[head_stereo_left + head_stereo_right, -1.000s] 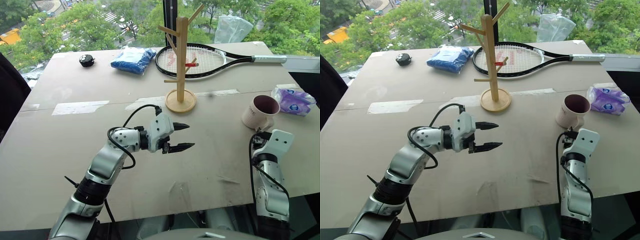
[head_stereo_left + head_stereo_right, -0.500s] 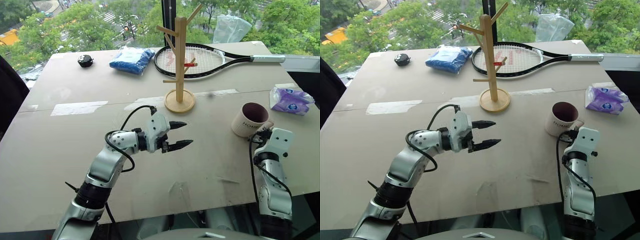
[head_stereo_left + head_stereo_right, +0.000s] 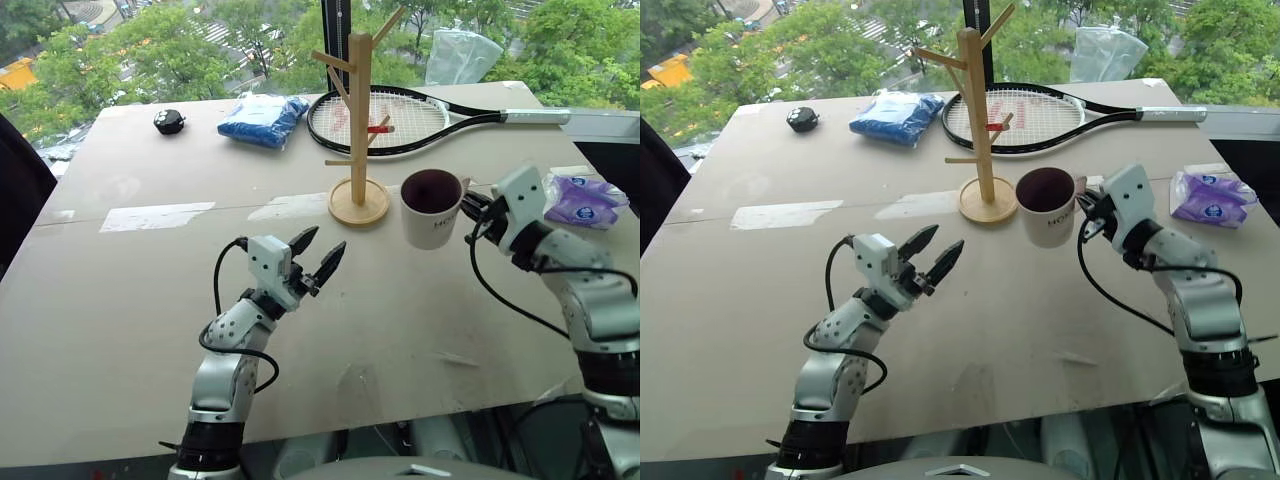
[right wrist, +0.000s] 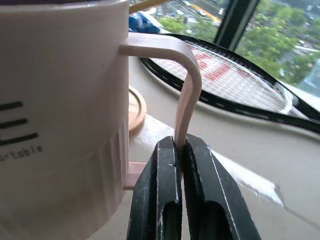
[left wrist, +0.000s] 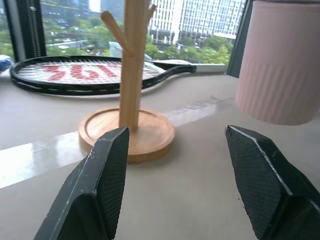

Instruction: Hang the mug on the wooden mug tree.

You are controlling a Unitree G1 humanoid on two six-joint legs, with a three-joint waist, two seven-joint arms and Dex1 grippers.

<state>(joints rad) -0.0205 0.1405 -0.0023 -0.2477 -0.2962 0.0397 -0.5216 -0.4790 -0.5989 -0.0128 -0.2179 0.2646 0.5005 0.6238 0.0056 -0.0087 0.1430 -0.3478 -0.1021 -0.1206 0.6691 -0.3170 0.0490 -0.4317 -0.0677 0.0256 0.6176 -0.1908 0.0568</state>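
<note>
The right gripper (image 4: 180, 150), black fingers clamped on the cream-white ceramic mug's (image 3: 432, 208) handle while the left gripper's (image 3: 318, 257) fingers stand apart and empty, should slide that loop slowly over a peg of the light wooden mug tree (image 3: 359, 130).

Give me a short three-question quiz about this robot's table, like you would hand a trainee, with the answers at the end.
1. True or false: the mug already hangs on a peg of the wooden mug tree.
2. By which part does the right gripper hold the mug? A) the rim B) the handle C) the base
3. Fill in: behind the mug tree lies a black tennis ____.

Key
1. False. The mug is held in the air, upright, beside the tree's round base.
2. B. The two black fingers are shut on the thin handle, as the right wrist view shows.
3. Racket.

The left gripper is open and holds nothing.
</note>
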